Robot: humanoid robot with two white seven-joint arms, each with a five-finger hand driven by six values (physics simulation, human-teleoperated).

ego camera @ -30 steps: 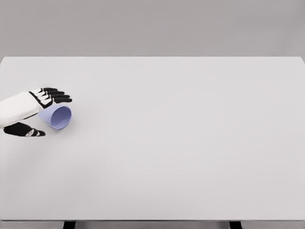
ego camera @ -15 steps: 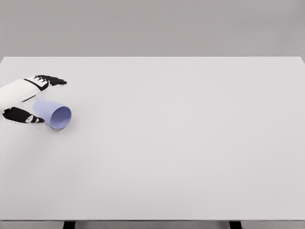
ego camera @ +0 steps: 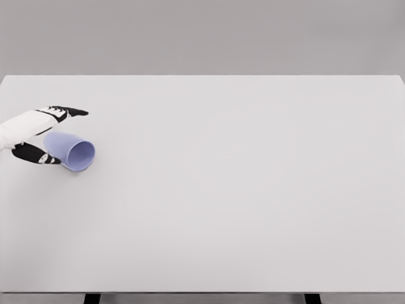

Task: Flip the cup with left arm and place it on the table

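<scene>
A light blue cup (ego camera: 71,151) lies on its side on the white table (ego camera: 240,183) near the left edge, its open mouth facing the lower right. My left hand (ego camera: 49,134) comes in from the left edge and sits just behind the cup's closed end. Its fingers (ego camera: 68,112) stretch out above the cup and the thumb (ego camera: 35,155) lies below it. The hand is open and holds nothing. The right arm is out of view.
The table's far edge runs across the upper part of the view, with a grey wall behind it. Its front edge shows at the bottom, with two dark legs (ego camera: 92,297) beneath.
My left hand has moved toward the table's far edge and lifted its fingers off the cup, uncovering more of it. The cup has stayed where it lay.
</scene>
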